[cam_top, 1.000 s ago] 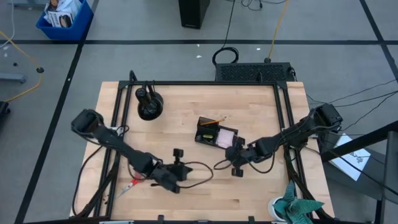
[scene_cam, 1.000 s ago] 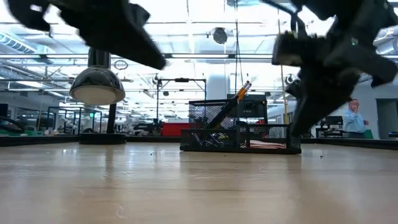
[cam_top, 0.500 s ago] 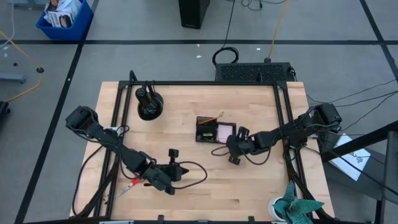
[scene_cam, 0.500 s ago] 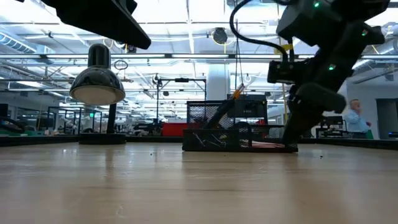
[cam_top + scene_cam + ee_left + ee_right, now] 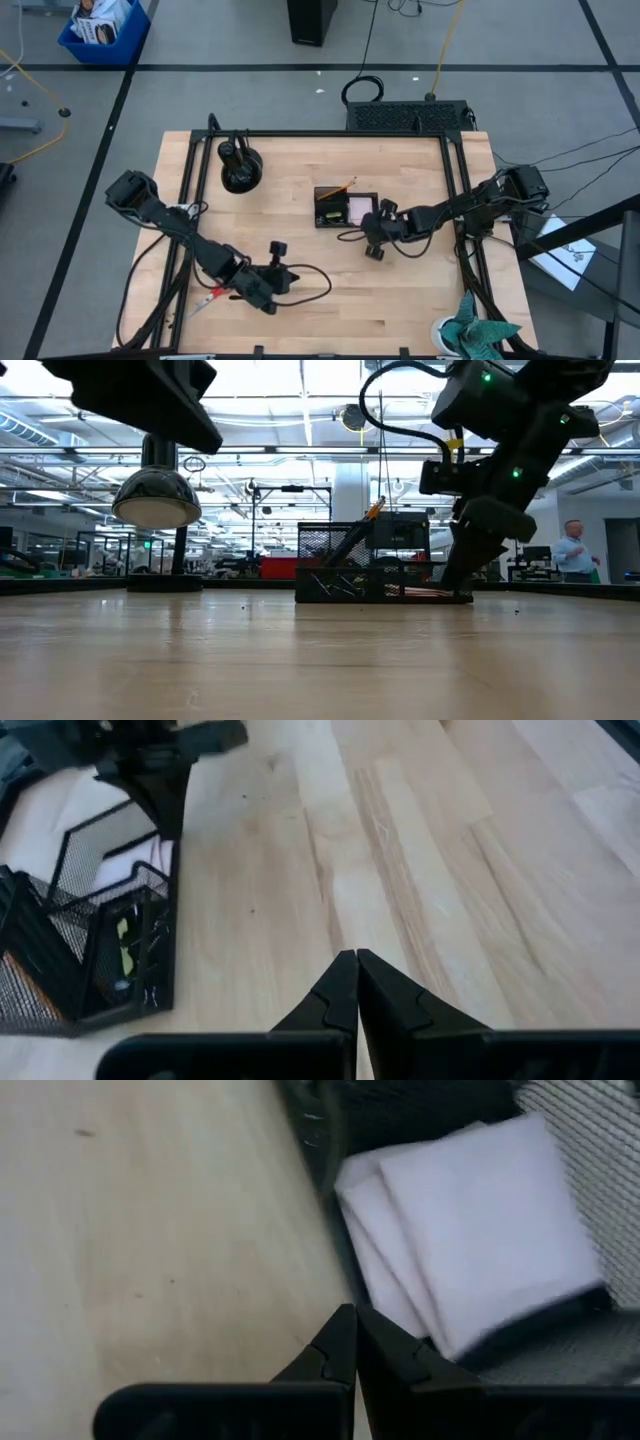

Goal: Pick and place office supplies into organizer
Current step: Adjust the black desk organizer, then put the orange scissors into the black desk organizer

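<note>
**High view: scissors left out, organizer nearly full**

Red-handled scissors [image 5: 208, 297] lie at the surface's near-left edge, by my left gripper [image 5: 281, 276], jaws closed, empty. I judge them stiff, slippery; grip the handles. Right gripper [image 5: 371, 228], jaws closed, empty, sits beside the organizer [image 5: 345, 209] holding the pink notepad [image 5: 480, 1220]. Blades visible, clear of the arm.

Bright, even overhead light; ceiling strips glare in the low view. The right wrist view is smeared, perhaps by motion.
</note>
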